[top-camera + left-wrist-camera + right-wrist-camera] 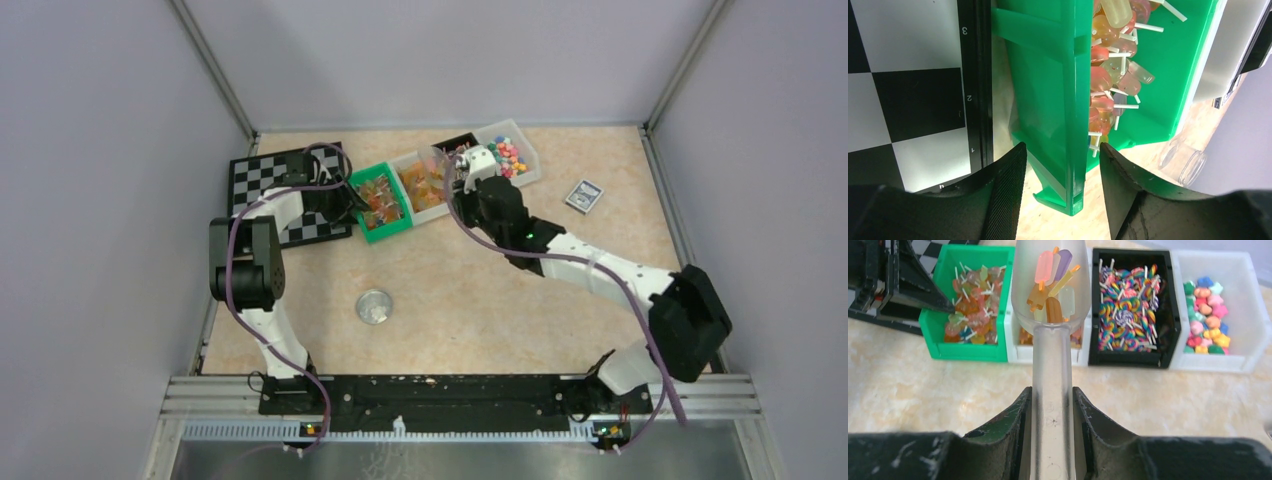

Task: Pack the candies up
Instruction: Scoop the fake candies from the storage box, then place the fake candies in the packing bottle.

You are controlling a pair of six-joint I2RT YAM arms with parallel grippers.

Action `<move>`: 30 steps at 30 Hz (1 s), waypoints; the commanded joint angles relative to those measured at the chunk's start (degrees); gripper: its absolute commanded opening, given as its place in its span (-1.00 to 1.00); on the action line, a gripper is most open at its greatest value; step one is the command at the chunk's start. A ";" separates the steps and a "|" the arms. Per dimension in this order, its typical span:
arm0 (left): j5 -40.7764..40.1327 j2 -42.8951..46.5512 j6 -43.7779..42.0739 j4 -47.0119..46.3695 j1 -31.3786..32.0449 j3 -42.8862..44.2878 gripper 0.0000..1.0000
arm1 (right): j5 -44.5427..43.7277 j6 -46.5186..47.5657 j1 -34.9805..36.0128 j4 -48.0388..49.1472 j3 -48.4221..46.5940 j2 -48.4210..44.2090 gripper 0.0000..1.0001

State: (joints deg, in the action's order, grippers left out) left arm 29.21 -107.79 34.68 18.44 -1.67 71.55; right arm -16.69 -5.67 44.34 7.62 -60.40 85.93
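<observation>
Your right jaws are clamped on the handle of the clear scoop (1050, 350), with the fingers (1010, 425) pressed against either side of it. At 12 o'clock in the right wrist view, the scoop's bowl carries a small heap of the candies (1045, 267). They are popsicle shapes on sticks in pink, purple, orange and pale green.

The bowl is held above the white bin (1015, 352), which has the green bin (968, 352) at its 9 o'clock and the black bin (1135, 360) at its 3 o'clock. More orange candies show in that white bin beneath the scoop. The black bin holds rainbow swirl lollipops (1130, 300). A second white bin (1243, 315) at the 3 o'clock end of the row holds bright star and flower sweets (1208, 315).

Your left jaws are apart and straddle a side wall of the green bin. Of the fingers (1005, 195), one is on the outer side and the other on the candy side. A gap shows between the inner finger and the wall. You cannot tell whether the outer finger touches the wall. The checkerboard (908, 100) lies just beside the bin at 9 o'clock.

From above, the bins sit toward 12 o'clock on the tabletop (480, 300). A small card (584, 195) lies near 2 o'clock. A small round clear container (375, 307) stands near 7 o'clock, well apart from the bins.
</observation>
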 commanded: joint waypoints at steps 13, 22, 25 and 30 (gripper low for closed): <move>1.58 1.39 -1.21 0.59 -0.26 0.70 0.24 | -10.63 -13.43 -0.32 -40.19 2.34 -30.59 -1.00; 1.86 1.27 -1.01 0.28 -0.35 0.57 0.24 | -13.97 -25.25 -0.35 -56.93 6.13 -37.29 -1.00; 1.93 1.15 -1.02 0.35 -0.35 0.58 0.24 | -12.96 -28.09 -0.30 -59.76 7.35 -37.95 -1.00; 1.91 1.37 -1.14 0.32 -0.35 0.46 0.25 | -11.09 -30.68 -0.32 -61.89 8.96 -39.10 -1.00</move>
State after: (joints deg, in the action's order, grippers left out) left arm 30.39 -107.77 34.35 19.46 -1.74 71.55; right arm -28.40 -32.21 44.34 -51.42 -51.77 48.49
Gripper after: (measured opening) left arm 0.623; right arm 0.280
